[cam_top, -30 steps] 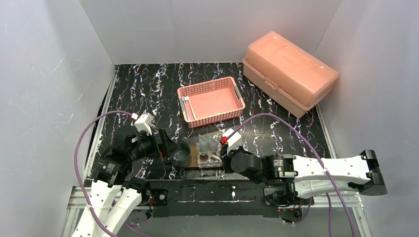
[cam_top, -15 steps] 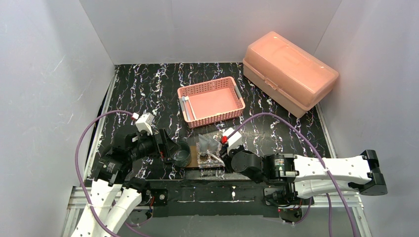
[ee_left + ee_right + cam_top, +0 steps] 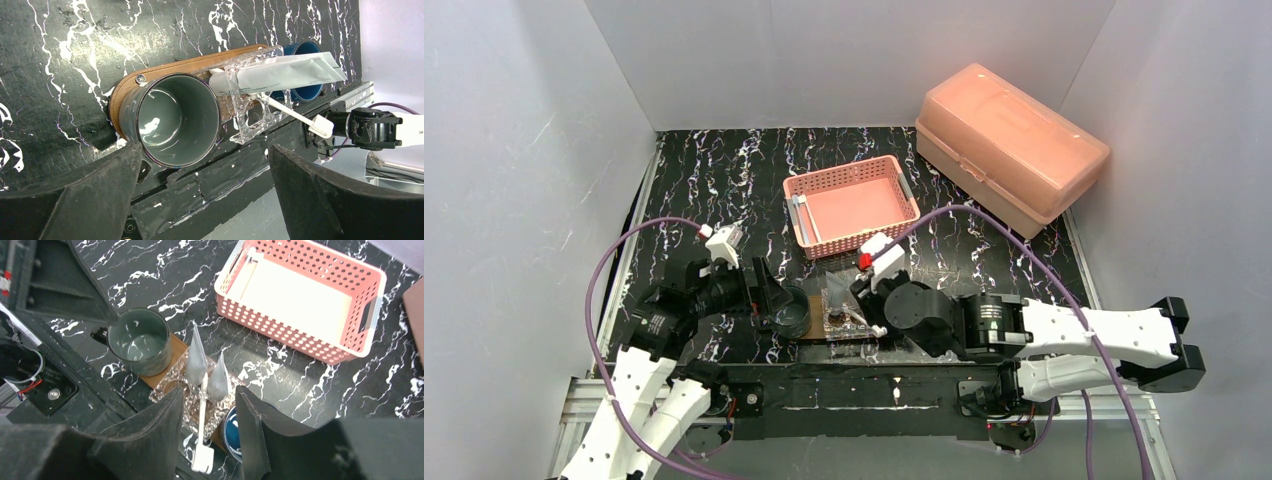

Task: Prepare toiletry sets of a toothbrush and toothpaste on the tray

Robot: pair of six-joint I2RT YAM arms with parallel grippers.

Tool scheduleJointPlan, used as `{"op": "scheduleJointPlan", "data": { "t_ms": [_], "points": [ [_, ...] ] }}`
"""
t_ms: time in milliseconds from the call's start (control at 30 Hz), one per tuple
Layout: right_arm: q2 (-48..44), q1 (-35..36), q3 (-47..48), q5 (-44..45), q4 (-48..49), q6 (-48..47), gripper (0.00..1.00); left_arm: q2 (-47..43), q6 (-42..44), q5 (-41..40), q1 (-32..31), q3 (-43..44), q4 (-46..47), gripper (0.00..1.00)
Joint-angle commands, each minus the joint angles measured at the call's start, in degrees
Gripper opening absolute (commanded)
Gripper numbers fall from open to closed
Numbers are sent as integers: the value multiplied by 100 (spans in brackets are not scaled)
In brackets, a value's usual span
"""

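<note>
Right end effector [image 3: 209,396] hangs half open, seemingly empty, over the toothbrush [image 3: 202,422] propped in the faceted glass [image 3: 172,382]. Left end effector [image 3: 202,156] gapes empty

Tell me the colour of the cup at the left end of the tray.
Smoky grey-green with a glossy finish. The cup shows best in the left wrist view.

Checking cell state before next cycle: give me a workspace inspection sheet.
Surface: black marbled table.
Job's things: tray carries empty grey-green cup and clear glass holding toothpaste tubes and toothbrush; blue mug beside the glass, mostly hidden.
Clutter: pink basket with slim items at one end; salmon lidded box.
Grippers: left gripper open, flanking grey-green cup; right gripper open above clear glass.
Cables: purple cables loop off both arms.
Surroundings: white walls.
</note>
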Motion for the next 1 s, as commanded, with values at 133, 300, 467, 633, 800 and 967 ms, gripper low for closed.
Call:
{"op": "scheduleJointPlan", "data": {
  "t_ms": [133, 300, 467, 633, 800, 967],
  "points": [
    [767, -1008, 1218, -765, -127, -775, 52, 107, 191, -121, -1, 74, 57, 98],
    [1370, -1909, 1818, -1804, -133, -1034, 53, 35, 174, -135, -6, -12, 113, 98],
    [2106, -2542, 2306, -2441, -167, -1087, 54, -58, 178, -135, -2, -54, 163, 98],
    [2841, -3074, 2678, -2975, -100, -1024, 55, -87, 181, -93, 2, -85, 207, 98],
    [3618, -3518, 3185, -3486, -157, -919, 56, -44, 209, -61, 1, -79, 213, 98],
    [4373, -3916, 3571, -4128, -180, -704, 57, -144, 200, -150, -2, -79, 203, 98]
  ]
}}
